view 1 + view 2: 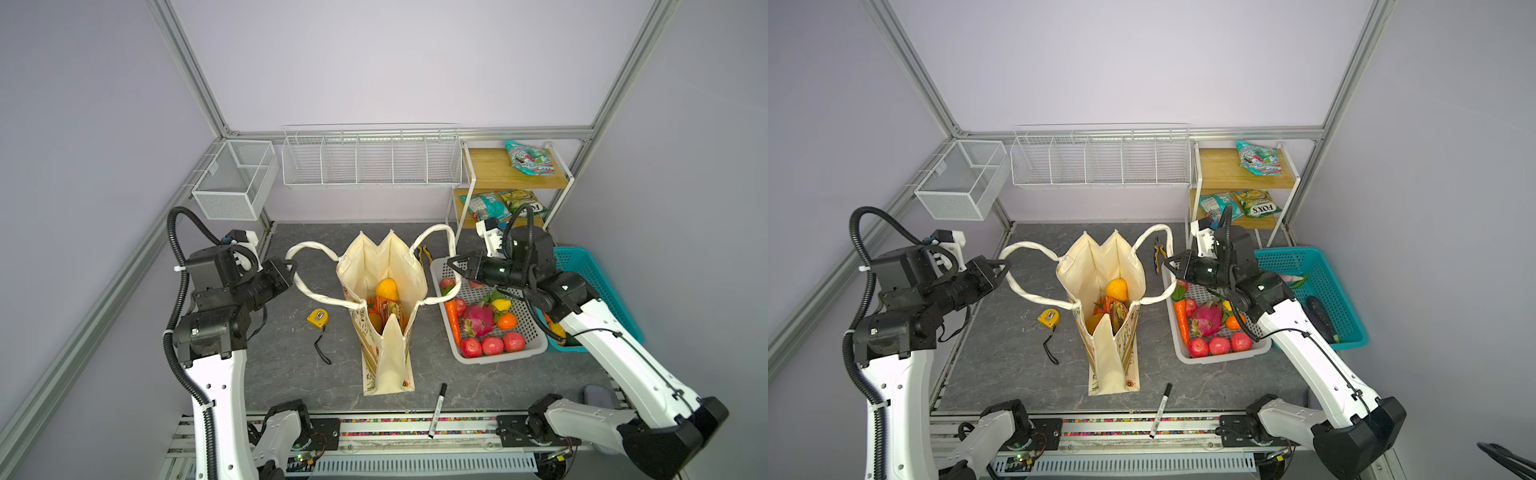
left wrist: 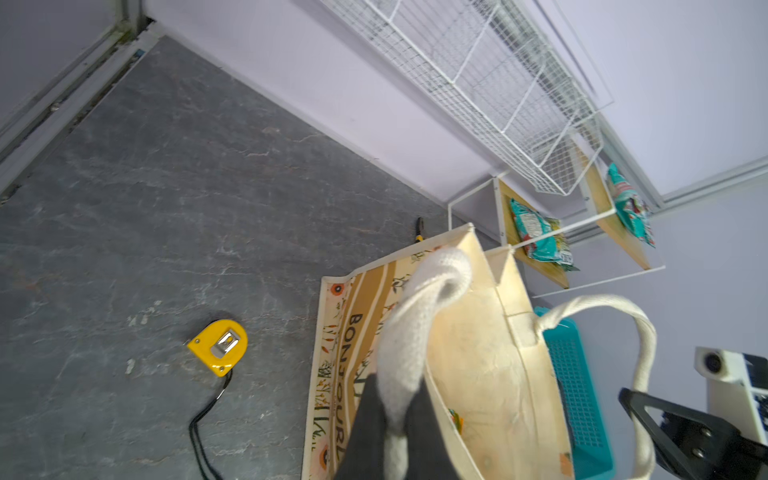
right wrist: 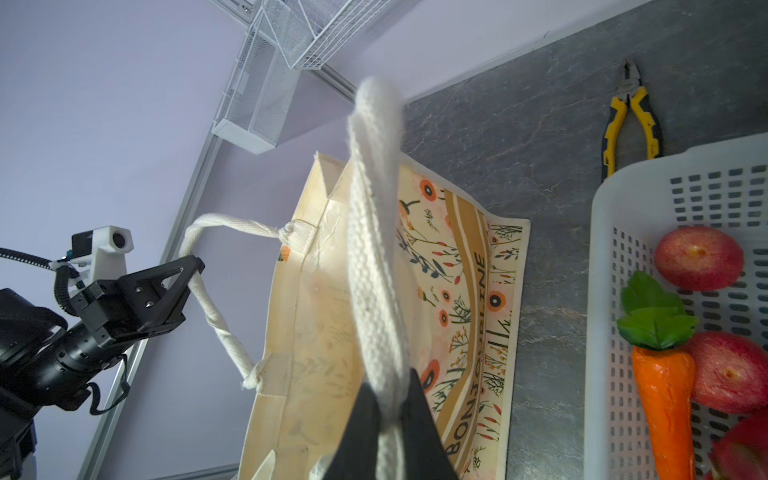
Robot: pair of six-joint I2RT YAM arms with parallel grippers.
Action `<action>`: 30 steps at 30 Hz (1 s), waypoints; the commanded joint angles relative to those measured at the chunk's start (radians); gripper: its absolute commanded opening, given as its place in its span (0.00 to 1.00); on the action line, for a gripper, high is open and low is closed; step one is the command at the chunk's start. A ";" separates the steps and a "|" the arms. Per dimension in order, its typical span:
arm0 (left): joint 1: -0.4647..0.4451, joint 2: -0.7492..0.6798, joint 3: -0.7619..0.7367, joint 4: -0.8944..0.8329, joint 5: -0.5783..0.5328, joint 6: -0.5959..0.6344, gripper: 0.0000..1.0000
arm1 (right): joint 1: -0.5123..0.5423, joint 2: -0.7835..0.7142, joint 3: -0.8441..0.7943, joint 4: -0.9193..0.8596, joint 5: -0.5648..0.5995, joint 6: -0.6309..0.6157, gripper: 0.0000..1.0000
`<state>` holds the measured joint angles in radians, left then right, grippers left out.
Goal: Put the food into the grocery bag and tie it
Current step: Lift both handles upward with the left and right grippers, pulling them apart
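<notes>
Floral canvas tote (image 1: 390, 357), frame centre in both top views, upright, holds the yellow pear (image 1: 386, 289) and other food. Left gripper (image 1: 293, 264) clamps the left rope handle (image 1: 309, 248), right gripper (image 1: 454, 262) the right rope handle (image 1: 436, 229). Packing looks done; handles not yet tied.

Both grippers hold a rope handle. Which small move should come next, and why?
Probably draw the left gripper and right gripper together above the grocery bag: food lies inside, each is shut on one rope handle, neither yet tied.
</notes>
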<state>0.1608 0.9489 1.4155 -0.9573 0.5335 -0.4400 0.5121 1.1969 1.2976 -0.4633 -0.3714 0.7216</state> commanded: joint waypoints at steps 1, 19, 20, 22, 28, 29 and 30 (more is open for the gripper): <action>-0.021 -0.004 0.072 0.039 0.076 -0.043 0.00 | 0.028 0.018 0.050 0.046 -0.059 -0.067 0.07; -0.338 0.098 0.074 0.331 -0.002 -0.202 0.00 | 0.190 0.179 0.210 0.160 -0.136 -0.212 0.07; -0.356 0.110 0.075 0.341 -0.009 -0.203 0.00 | 0.194 0.188 0.217 0.162 -0.146 -0.218 0.07; -0.392 0.134 0.087 0.359 -0.024 -0.204 0.00 | 0.210 0.208 0.232 0.166 -0.167 -0.233 0.07; -0.432 0.188 0.113 0.408 -0.047 -0.224 0.00 | 0.271 0.256 0.270 0.140 -0.211 -0.301 0.07; -0.432 0.191 0.115 0.416 -0.054 -0.227 0.00 | 0.280 0.262 0.276 0.130 -0.214 -0.312 0.07; -0.432 0.194 0.118 0.421 -0.058 -0.230 0.00 | 0.286 0.267 0.279 0.123 -0.218 -0.320 0.07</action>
<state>-0.2672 1.1446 1.4876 -0.6216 0.4976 -0.6456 0.7719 1.4540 1.5490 -0.3325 -0.5297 0.4618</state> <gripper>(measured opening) 0.062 0.098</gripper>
